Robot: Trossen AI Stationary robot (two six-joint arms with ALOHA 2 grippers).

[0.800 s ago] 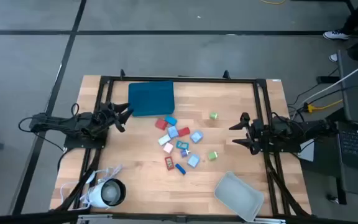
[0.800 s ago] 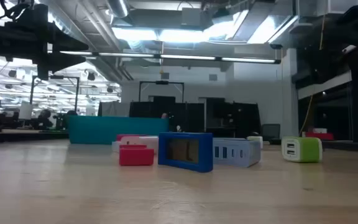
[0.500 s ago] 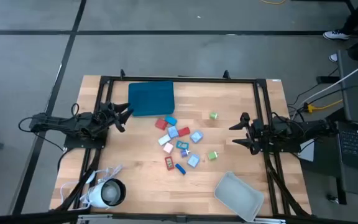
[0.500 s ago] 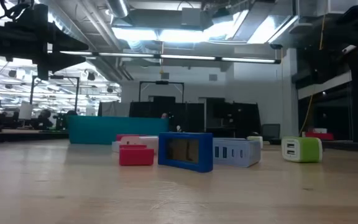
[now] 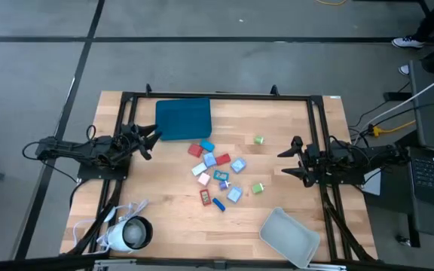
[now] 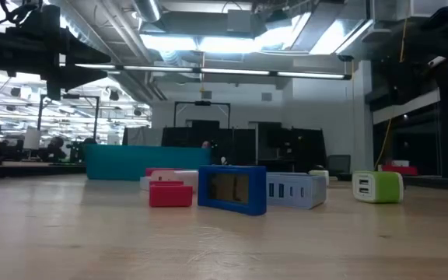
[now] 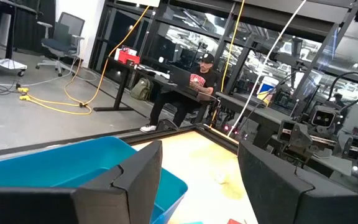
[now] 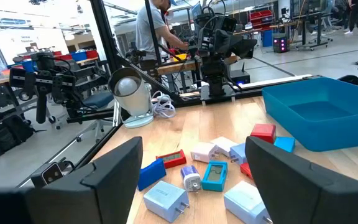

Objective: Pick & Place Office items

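Note:
The office items (image 5: 217, 171) are small red, blue, light blue, pink and white pieces lying clustered at the table's middle, with two green ones (image 5: 258, 140) (image 5: 258, 188) set apart toward the right. The low view shows them (image 6: 232, 189) resting flat on the wood, and the right wrist view shows them (image 8: 211, 168) ahead of that arm. My left gripper (image 5: 151, 143) hovers open at the left side, beside the teal tray (image 5: 184, 118). My right gripper (image 5: 288, 161) hovers open at the right side, facing the cluster.
A grey tray (image 5: 288, 238) lies at the near right corner. A white round corded device (image 5: 126, 232) sits at the near left corner. A black frame (image 5: 221, 96) runs along the table's edges. Bare wood lies between each gripper and the cluster. A person sits beyond the table (image 7: 194, 87).

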